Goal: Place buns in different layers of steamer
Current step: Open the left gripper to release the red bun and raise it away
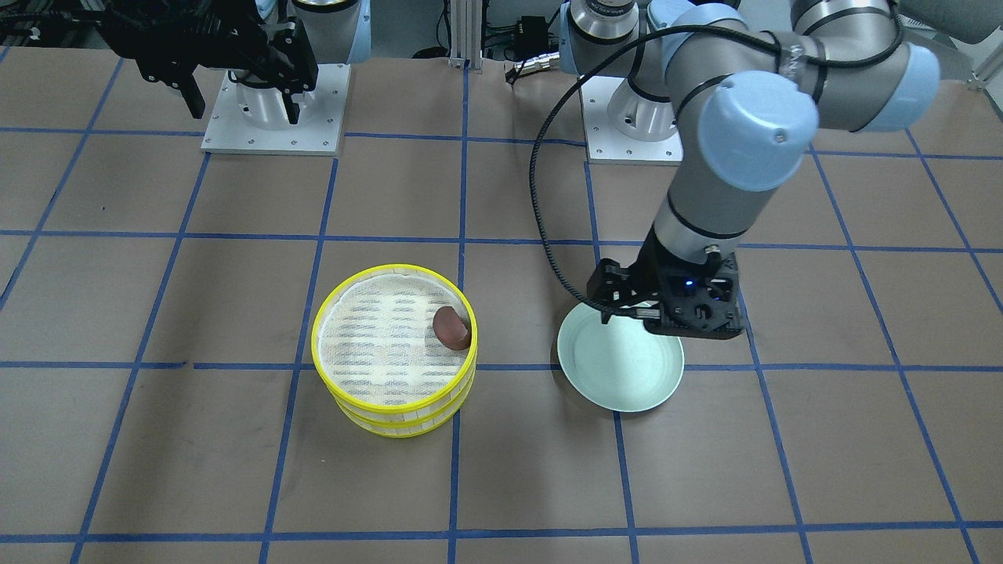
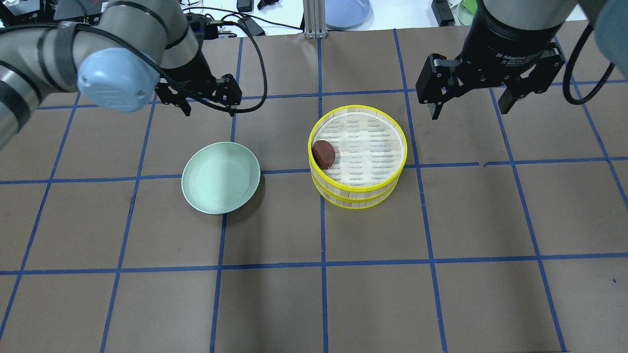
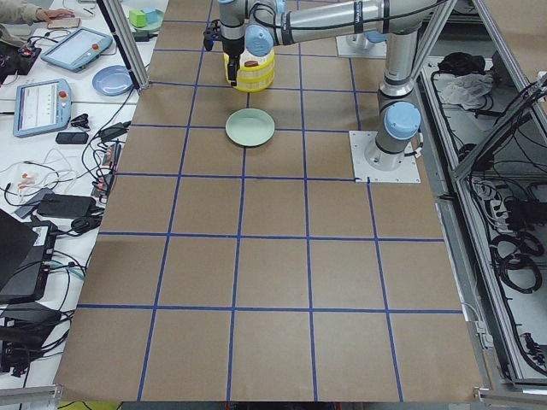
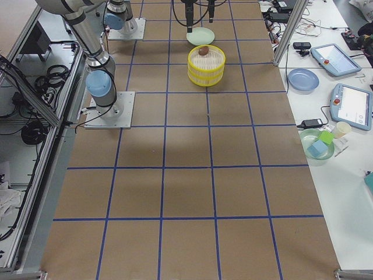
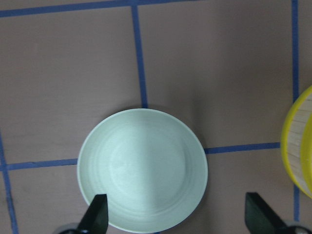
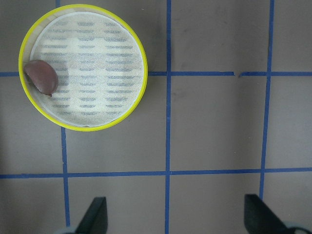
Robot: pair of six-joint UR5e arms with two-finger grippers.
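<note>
Clock directions as on the overhead view.

Near the middle of the table (image 2: 441, 294), covered in brown paper with a grid of blue tape lines (image 2: 322, 294): the steamer layers (image 2: 357, 147), stacked one on the other with yellow rims lined up. On the mesh floor of the upper layer, at 9 o'clock and touching the rim: the dark reddish-brown bun (image 2: 324, 154). Floor of the lower layer hidden under the upper one.

At 9 o'clock from the stack, near it but apart: a pale green plate (image 2: 221, 177), flat on the paper.

At 12 o'clock from the plate, raised over its far edge: the left gripper (image 2: 208, 105), fingers spread wide and pinching nothing. From its wrist camera, only the plate and paper between the two tips, and a slice of yellow rim at 3 o'clock of that picture.

At 2 o'clock from the stack, clear of its rim: the right gripper (image 2: 471, 105), likewise spread wide, gripping nothing, hanging above bare paper. From its wrist camera, the stack and the bun at 10 o'clock of the picture, well away from the tips.
</note>
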